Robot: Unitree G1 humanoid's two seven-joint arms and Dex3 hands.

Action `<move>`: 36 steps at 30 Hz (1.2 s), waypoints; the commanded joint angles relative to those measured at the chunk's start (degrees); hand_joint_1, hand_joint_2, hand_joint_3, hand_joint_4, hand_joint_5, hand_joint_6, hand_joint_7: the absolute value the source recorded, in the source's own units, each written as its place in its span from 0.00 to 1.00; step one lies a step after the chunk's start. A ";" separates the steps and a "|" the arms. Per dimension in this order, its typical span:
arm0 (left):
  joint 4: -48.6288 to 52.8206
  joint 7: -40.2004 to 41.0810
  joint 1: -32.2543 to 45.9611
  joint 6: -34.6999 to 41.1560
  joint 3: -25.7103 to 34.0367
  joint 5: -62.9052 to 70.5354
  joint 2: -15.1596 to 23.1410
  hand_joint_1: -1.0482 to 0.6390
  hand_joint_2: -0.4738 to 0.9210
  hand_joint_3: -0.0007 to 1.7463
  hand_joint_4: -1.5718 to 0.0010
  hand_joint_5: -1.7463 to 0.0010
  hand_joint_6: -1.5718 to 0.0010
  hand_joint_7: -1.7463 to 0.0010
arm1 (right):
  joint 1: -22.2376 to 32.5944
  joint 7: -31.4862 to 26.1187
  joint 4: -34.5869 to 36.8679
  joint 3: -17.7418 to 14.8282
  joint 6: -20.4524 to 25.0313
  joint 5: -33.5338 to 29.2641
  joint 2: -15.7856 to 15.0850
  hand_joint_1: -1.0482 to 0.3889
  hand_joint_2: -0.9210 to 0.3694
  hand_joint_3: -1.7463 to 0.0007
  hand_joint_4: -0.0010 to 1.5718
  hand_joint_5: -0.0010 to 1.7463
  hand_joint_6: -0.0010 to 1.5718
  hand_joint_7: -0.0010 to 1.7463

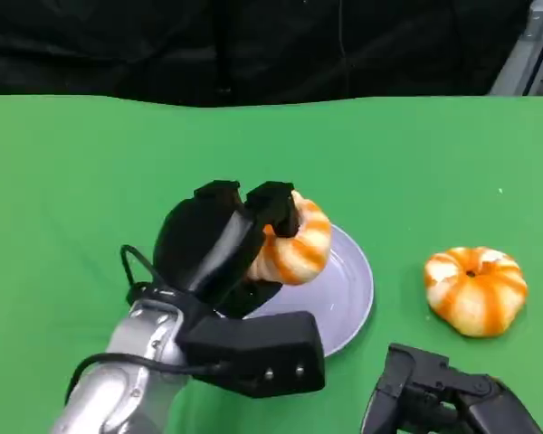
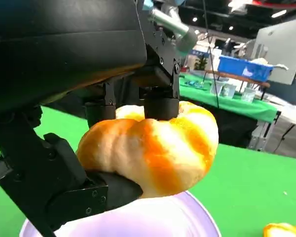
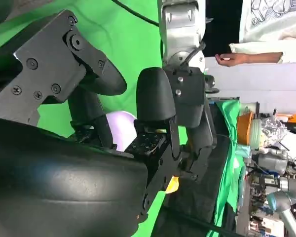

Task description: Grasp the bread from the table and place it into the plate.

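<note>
Orange-striped bread (image 1: 294, 246) sits gripped in my left hand (image 1: 219, 242), held just above the lavender plate (image 1: 348, 298). I should lower it to the plate's middle before letting go. My right hand (image 1: 434, 398) hovers empty, fingers nearly closed, above the green tabletop (image 1: 90, 181).

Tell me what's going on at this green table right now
The robot's left hand grips an orange-and-white striped bread roll and holds it just above the pale lavender plate; the left wrist view shows the roll not yet resting on it. A second, similar roll lies on the green table to the right of the plate, untouched. The right hand is low near the table's front edge, holding nothing.
</note>
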 commanded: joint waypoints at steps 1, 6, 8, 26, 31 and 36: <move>1.61 -2.91 -1.73 1.44 -0.40 -0.52 -0.48 0.51 0.55 0.72 0.39 0.00 0.52 0.00 | 0.26 -0.35 -0.55 0.31 0.23 -0.33 -0.35 0.68 0.47 0.21 0.44 0.98 0.44 0.86; 2.36 -4.94 -1.30 2.25 -0.47 -1.96 -1.07 0.52 0.56 0.71 0.40 0.00 0.50 0.07 | 0.55 -0.63 -0.86 0.75 0.01 -0.69 -0.46 0.67 0.48 0.21 0.44 0.97 0.44 0.86; 2.53 -5.06 -1.16 2.31 -0.52 -2.40 -1.21 0.53 0.55 0.72 0.39 0.00 0.51 0.03 | 0.58 -0.61 -0.87 0.70 -0.10 -0.69 -0.53 0.67 0.47 0.21 0.44 0.97 0.44 0.86; -4.46 -27.89 -2.11 17.47 -5.06 2.67 1.75 0.28 1.00 0.14 0.98 0.67 0.79 0.93 | 0.47 -0.57 -1.41 0.75 1.07 -0.43 -0.39 0.68 0.48 0.21 0.45 0.97 0.44 0.86; -5.24 -31.75 -1.95 18.29 -6.11 3.98 3.69 0.16 1.00 0.23 1.00 0.86 0.87 0.98 | 0.42 -0.56 -1.40 0.79 0.92 -0.50 -0.41 0.69 0.48 0.20 0.45 0.97 0.45 0.86; -5.50 -32.03 -1.97 18.84 -6.25 4.33 4.01 0.14 1.00 0.24 1.00 0.93 0.89 0.99 | 0.34 -0.54 -1.44 0.74 1.16 -0.52 -0.44 0.69 0.48 0.20 0.45 0.97 0.45 0.86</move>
